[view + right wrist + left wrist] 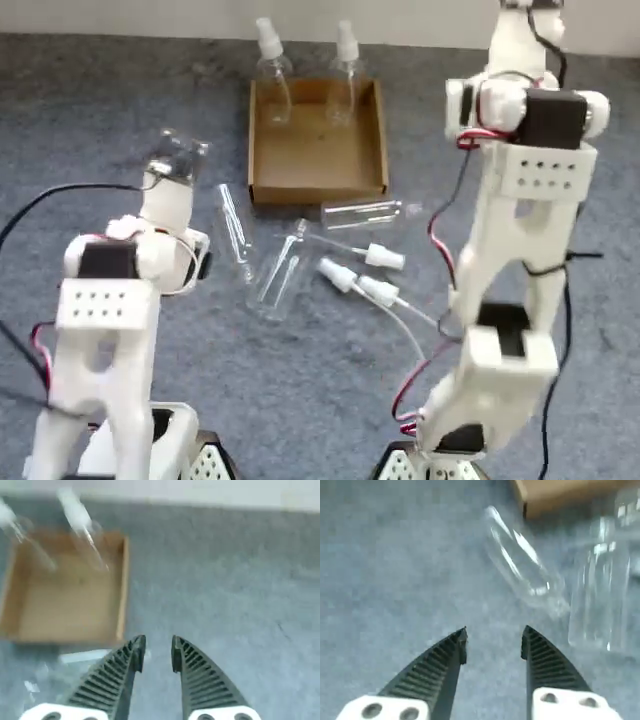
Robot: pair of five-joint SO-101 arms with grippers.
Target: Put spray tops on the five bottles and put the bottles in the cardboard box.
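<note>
Left gripper (494,642) part open — 1 clear bottle (522,567) lies just ahead.

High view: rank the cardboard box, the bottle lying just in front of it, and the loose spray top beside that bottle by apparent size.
1. cardboard box, clearly largest.
2. lying bottle.
3. spray top: far slimmer, though with its thin tube it runs about as long as the bottle, so length alone is unsure.

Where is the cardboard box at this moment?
In the high view the cardboard box lies at the far middle of the carpet. Two bottles with spray tops stand in its far part, and a bare bottle lies just before its near edge.
</note>
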